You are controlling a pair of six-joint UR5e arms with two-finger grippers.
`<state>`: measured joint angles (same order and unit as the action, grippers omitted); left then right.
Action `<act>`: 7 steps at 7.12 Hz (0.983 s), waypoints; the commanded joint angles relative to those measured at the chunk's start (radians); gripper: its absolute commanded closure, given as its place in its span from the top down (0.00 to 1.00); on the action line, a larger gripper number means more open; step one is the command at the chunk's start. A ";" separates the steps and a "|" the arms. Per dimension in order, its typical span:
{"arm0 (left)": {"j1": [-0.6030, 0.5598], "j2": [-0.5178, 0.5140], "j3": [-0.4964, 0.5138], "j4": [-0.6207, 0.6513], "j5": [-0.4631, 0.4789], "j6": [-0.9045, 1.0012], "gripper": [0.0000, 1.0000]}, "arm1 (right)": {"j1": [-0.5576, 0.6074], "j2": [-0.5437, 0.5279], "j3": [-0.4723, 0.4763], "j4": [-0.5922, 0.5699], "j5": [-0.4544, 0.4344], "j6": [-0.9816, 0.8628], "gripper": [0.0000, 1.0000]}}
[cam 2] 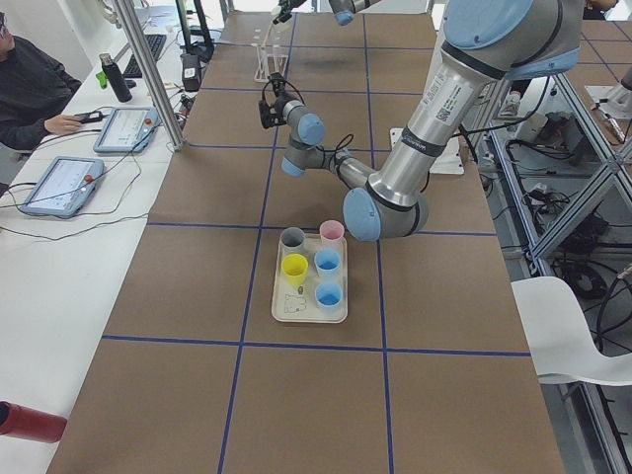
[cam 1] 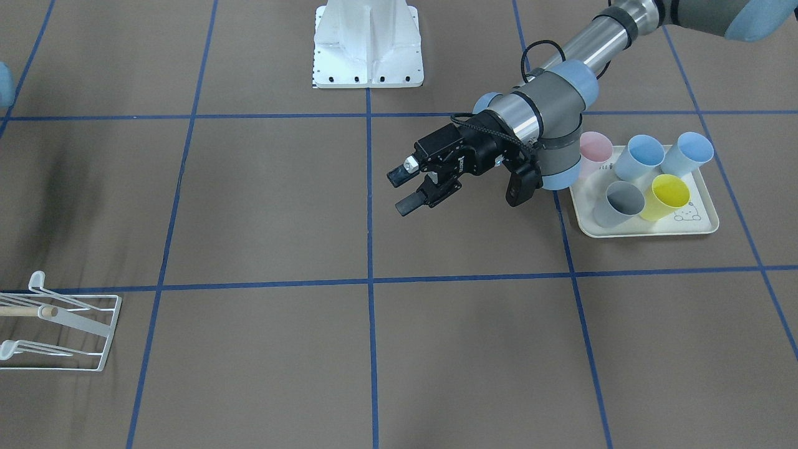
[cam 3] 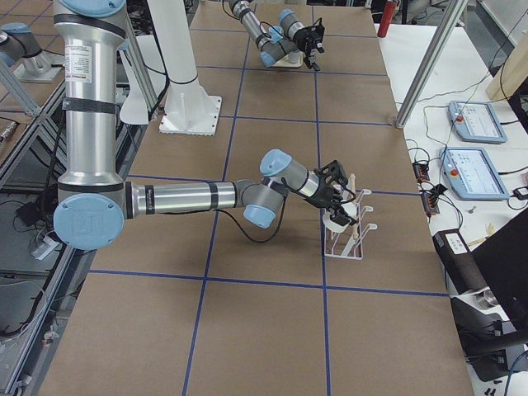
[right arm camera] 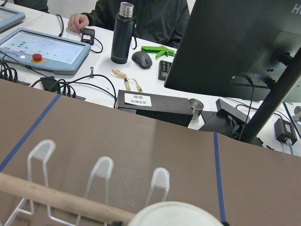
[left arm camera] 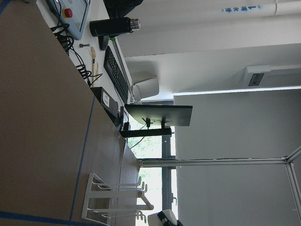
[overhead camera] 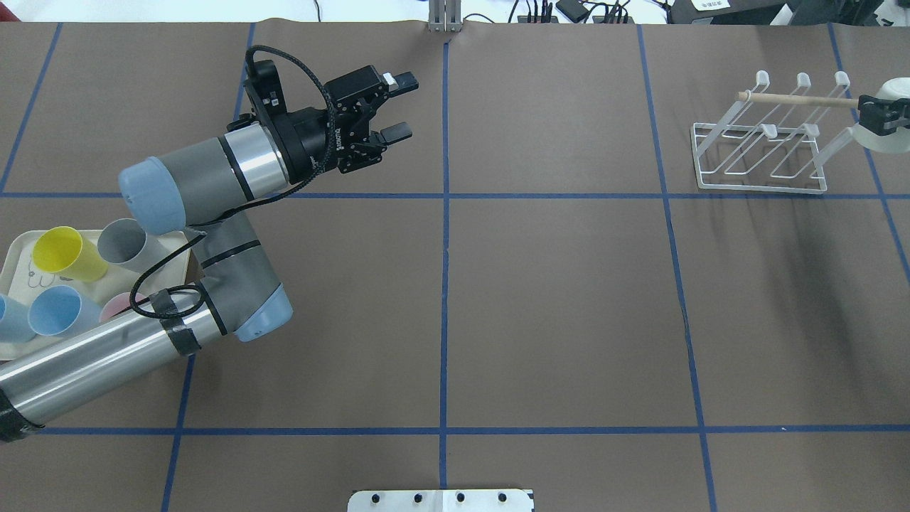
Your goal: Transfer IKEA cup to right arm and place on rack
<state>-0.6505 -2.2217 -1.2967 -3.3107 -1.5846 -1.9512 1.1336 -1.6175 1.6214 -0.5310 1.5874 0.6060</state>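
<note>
A white IKEA cup [overhead camera: 889, 139] hangs at the right end of the rack [overhead camera: 764, 153], with my right gripper [overhead camera: 881, 116] shut on it. It sits by the tip of the rack's wooden dowel [overhead camera: 800, 100]. The right wrist view shows the cup's rim [right arm camera: 176, 214] just below the dowel [right arm camera: 56, 197] and the white prongs [right arm camera: 99, 170]. From the side, the right arm [cam 3: 190, 196] reaches low across the table to the rack [cam 3: 351, 233]. My left gripper [overhead camera: 395, 107] is open and empty in the air, far from the rack [cam 1: 62, 330]; in the front-facing view it [cam 1: 402, 190] points toward the table's middle.
A cream tray [cam 1: 648, 229] beside the left arm holds several cups: yellow [cam 1: 668, 196], grey [cam 1: 620, 202], pink [cam 1: 595, 151] and two blue. The white robot base [cam 1: 368, 47] stands at the table's robot side. A person [cam 2: 30, 84] sits at a side desk with tablets.
</note>
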 commanded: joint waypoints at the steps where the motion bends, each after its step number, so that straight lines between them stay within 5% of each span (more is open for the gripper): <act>1: 0.000 0.005 0.001 -0.003 0.000 0.000 1.00 | -0.001 0.008 -0.015 0.005 0.000 0.001 0.00; 7: 0.000 0.005 0.002 -0.006 0.000 0.000 1.00 | -0.018 0.027 -0.025 0.009 0.005 0.000 0.00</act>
<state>-0.6504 -2.2153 -1.2947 -3.3163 -1.5846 -1.9512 1.1143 -1.5977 1.5946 -0.5218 1.5900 0.6080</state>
